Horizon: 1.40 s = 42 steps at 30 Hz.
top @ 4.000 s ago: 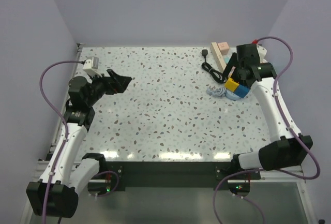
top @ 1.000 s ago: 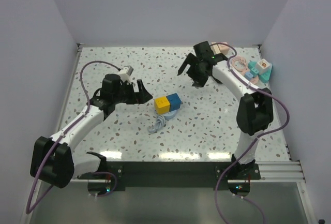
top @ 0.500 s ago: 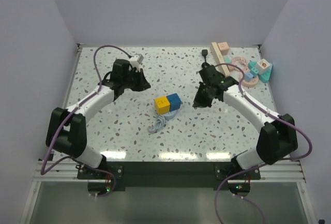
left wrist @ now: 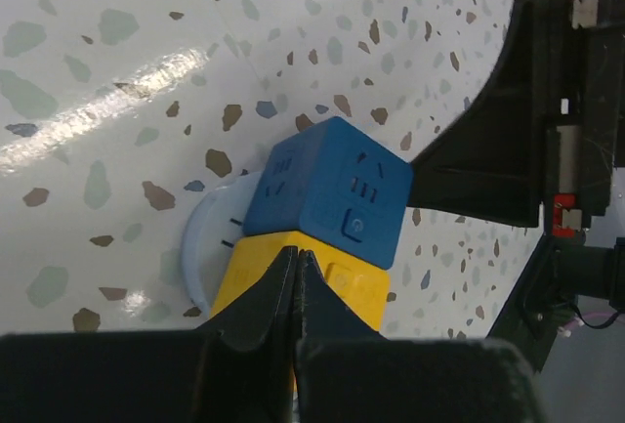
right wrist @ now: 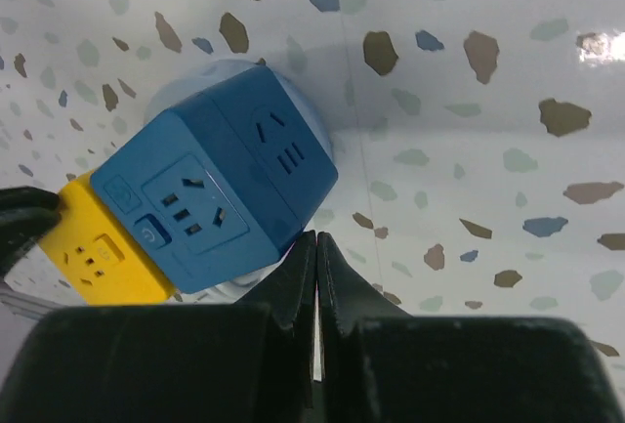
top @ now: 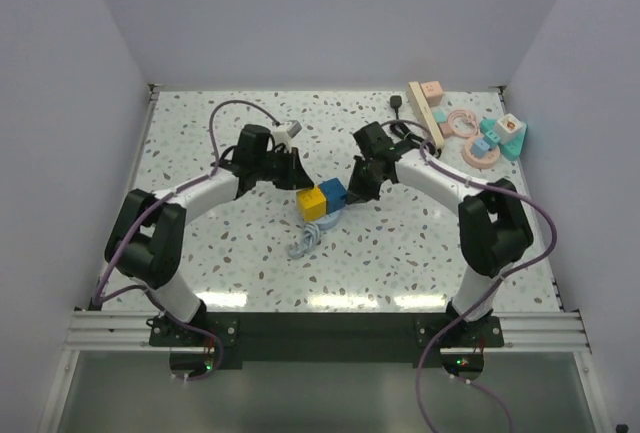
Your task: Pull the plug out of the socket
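A cream-beige strip with a pinkish face lies at the back right of the table. The black plug (top: 400, 103) rests just left of it, its thin cord (top: 404, 130) coiling toward me and partly hidden by my right arm. Both grippers are far from these, at the table's middle. My left gripper (top: 300, 181) (left wrist: 296, 262) is shut, empty, tips over a yellow cube (left wrist: 342, 291). My right gripper (top: 357, 189) (right wrist: 314, 242) is shut, empty, tips beside a blue cube (right wrist: 220, 184).
The yellow cube (top: 313, 202) and blue cube (top: 335, 194) sit joined on a pale blue-white cable (top: 304, 239). Pink rings (top: 462, 123) and teal blocks (top: 505, 135) crowd the back right corner. Walls close the table on three sides.
Both arms have swung in toward the cubes at the middle. A second ago both grippers were open; now both are shut. The socket's cubes have moved from the right to the middle; the plug has not moved.
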### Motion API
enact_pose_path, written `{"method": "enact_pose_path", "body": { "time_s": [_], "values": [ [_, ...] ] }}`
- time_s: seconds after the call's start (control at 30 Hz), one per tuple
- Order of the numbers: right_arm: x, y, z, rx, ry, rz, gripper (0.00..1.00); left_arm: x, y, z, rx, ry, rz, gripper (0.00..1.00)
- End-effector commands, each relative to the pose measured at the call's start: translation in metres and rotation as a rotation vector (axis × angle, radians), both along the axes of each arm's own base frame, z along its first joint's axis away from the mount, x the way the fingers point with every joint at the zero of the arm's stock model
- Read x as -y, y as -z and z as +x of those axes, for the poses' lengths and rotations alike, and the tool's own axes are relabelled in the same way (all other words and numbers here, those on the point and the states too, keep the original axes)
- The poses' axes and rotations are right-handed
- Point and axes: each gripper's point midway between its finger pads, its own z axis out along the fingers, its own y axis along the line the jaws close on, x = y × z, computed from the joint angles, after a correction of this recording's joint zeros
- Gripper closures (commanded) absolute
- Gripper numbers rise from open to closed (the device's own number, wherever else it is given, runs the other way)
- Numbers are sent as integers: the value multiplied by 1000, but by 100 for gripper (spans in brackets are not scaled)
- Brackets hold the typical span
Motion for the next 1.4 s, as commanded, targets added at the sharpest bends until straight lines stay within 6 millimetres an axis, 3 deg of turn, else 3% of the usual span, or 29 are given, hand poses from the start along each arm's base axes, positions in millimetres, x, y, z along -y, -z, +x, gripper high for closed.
{"method": "enact_pose_path", "body": {
  "time_s": [0.0, 0.2, 0.23, 0.3, 0.37, 0.4, 0.43, 0.53, 0.57, 0.63, 0.67, 0.7, 0.73, 0.8, 0.83, 0.97, 1.0, 1.07, 1.1, 1.13, 1.2, 1.37],
  "values": [
    [-25, -23, 27, 69, -49, 67, 100, 14, -3, -13, 11, 53, -60, 100],
    [-41, -32, 57, 100, -101, 54, 100, 0, 20, -38, -27, 32, -31, 100],
    [-43, -25, 59, 82, -110, 48, 100, -2, 23, -41, -33, 28, -26, 100],
    [-50, -29, 67, 91, -139, 59, 100, -5, 24, -48, -44, 18, -26, 100],
    [-54, -21, 72, 74, -170, 49, 100, -6, 20, -53, -48, 3, -45, 100],
    [-58, -31, 78, 89, -179, 51, 100, -6, 17, -54, -46, -2, -56, 100],
    [-57, -25, 80, 75, -190, 30, 100, -6, 14, -54, -41, -8, -65, 100],
    [-47, -42, 89, 110, -164, -27, 100, -14, -9, -47, 18, -81, -59, 100],
    [-43, -55, 89, 142, -141, -37, 100, -18, -33, -42, 81, -115, -73, 100],
    [-31, -54, 84, 149, -112, -71, 100, -31, -52, -30, 149, -207, -42, 100],
    [-26, -57, 82, 161, -98, -82, 100, -36, -76, -24, 215, -235, -51, 100],
    [-21, -59, 73, 167, -95, -84, 100, -39, -87, -19, 249, -259, -48, 100],
    [-19, -62, 69, 173, -93, -80, 100, -47, -85, -19, 242, -293, -9, 100],
    [-13, -67, 58, 182, -95, -80, 80, -51, -99, -13, 281, -304, 6, 100],
    [-13, -69, 54, 184, -100, -78, 52, -55, -96, -11, 272, -318, 29, 100],
    [-18, -84, 41, 195, -100, -101, 14, -67, -87, -7, 243, -365, 68, 100],
    [-25, -93, 40, 215, -102, -102, 10, -68, -84, -7, 232, -372, 70, 100],
    [-29, -91, 34, 184, -74, -121, 1, -72, -82, -10, 222, -395, 65, 100],
    [-37, -99, 35, 205, -67, -131, 1, -74, -81, -11, 221, -404, 66, 100],
    [-38, -87, 30, 162, -61, -170, 1, -78, -79, -12, 217, -422, 75, 100],
    [-48, -88, 24, 142, -32, -200, 1, -85, -78, -15, 212, -457, 82, 100],
    [-59, -58, 26, 60, 72, -265, 1, -110, -79, -26, 203, -560, 124, 100]
  ]
}}
